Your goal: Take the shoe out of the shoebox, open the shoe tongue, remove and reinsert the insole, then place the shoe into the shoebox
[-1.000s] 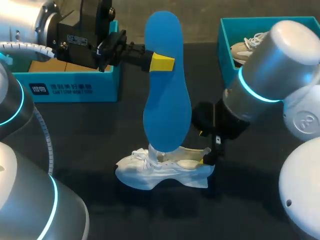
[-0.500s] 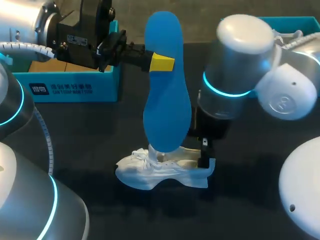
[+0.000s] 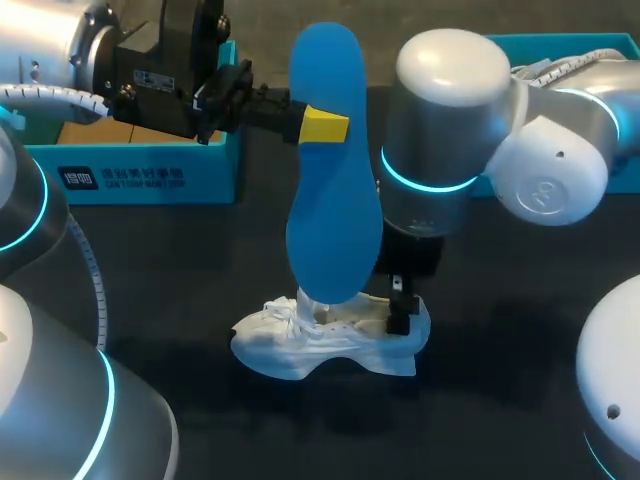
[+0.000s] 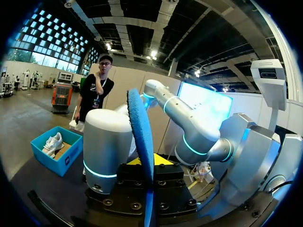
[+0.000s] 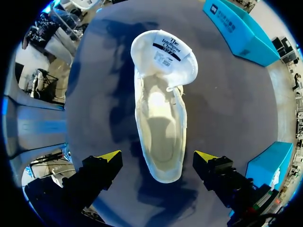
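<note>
A blue insole (image 3: 334, 190) stands upright above the table, and my left gripper (image 3: 322, 126) is shut on its upper part. In the left wrist view the insole (image 4: 141, 142) shows edge-on between the fingers. Below it a white shoe (image 3: 320, 342) rests on the black table, toe to the left. My right gripper (image 3: 400, 316) hangs over the shoe's heel, open. In the right wrist view the shoe (image 5: 161, 123) lies straight under the gripper (image 5: 158, 157), its tongue (image 5: 164, 56) folded out and its inside bare. The heel sits between the spread fingertips (image 5: 110, 156), untouched.
A blue shoebox (image 3: 140, 170) stands at the back left behind my left arm. A second blue shoebox (image 3: 455, 70) at the back right holds another white shoe (image 4: 52, 143). Bare black tabletop lies in front of the shoe and to both sides.
My right arm has swung left and turned, bringing its open gripper over the shoe's heel. The left arm and the insole have stayed still.
</note>
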`<state>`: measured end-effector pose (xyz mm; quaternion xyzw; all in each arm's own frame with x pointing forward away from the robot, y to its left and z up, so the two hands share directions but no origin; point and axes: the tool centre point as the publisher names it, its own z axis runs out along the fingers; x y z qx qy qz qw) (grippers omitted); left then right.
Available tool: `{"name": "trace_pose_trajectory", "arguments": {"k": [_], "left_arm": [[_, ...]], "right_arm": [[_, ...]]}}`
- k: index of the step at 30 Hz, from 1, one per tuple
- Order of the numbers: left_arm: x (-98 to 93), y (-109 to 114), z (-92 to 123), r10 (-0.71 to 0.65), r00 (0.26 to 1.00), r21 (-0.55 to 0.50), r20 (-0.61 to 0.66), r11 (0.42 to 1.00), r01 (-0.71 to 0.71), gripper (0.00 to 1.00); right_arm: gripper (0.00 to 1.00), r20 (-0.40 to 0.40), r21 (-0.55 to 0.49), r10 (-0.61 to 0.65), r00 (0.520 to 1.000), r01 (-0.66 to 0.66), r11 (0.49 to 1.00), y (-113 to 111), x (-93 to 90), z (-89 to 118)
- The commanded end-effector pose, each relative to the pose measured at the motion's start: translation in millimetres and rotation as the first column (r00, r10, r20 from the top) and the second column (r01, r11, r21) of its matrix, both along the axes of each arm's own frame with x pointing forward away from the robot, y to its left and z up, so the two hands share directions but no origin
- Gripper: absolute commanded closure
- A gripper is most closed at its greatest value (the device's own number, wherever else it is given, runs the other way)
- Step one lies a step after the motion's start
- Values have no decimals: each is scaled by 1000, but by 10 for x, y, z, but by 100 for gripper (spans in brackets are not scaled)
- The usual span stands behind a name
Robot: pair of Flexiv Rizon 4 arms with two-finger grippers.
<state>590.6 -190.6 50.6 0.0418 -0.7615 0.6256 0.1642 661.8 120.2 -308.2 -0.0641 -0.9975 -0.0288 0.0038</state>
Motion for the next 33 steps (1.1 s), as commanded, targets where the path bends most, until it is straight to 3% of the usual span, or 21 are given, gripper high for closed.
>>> {"name": "trace_pose_trajectory", "arguments": {"k": [1, 13, 33], "left_arm": [[7, -9, 1, -2, 1000, 2, 0, 1000, 2, 100], [7, -9, 1, -2, 1000, 2, 0, 1000, 2, 100], [7, -9, 1, -2, 1000, 2, 0, 1000, 2, 100]], "right_arm": [[0, 1, -4, -1, 1000, 1, 1000, 25, 38, 27], [0, 30, 38, 30, 999, -32, 999, 204, 277, 7], [0, 52, 58, 72, 996, -75, 995, 586, 418, -383]]}}
